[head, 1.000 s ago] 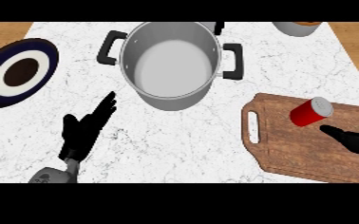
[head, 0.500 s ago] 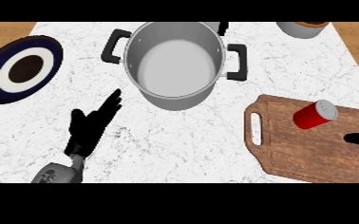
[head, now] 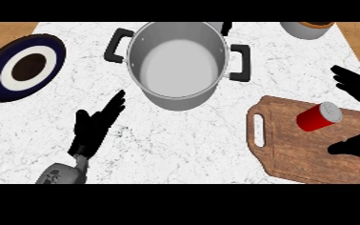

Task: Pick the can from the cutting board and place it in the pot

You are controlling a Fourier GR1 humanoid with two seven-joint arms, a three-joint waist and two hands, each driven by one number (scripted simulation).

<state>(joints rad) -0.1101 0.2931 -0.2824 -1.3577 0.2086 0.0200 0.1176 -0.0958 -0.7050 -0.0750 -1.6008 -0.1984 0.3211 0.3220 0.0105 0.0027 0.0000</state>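
Spreading at the right edge, the right robot hand (head: 346, 83) shows black fingers far of the can (head: 319, 117) and a thumb tip near of it; fingers open, not touching it, holding nothing. The can is red with a pale grey end, standing upright on the wooden cutting board (head: 295, 150) at the near right. The left robot hand (head: 95, 126) rests open on the marble surface (head: 183, 138), fingers straight, pointing far-right toward the steel pot (head: 179, 66). A dark-rimmed plate (head: 28, 67) lies far left.
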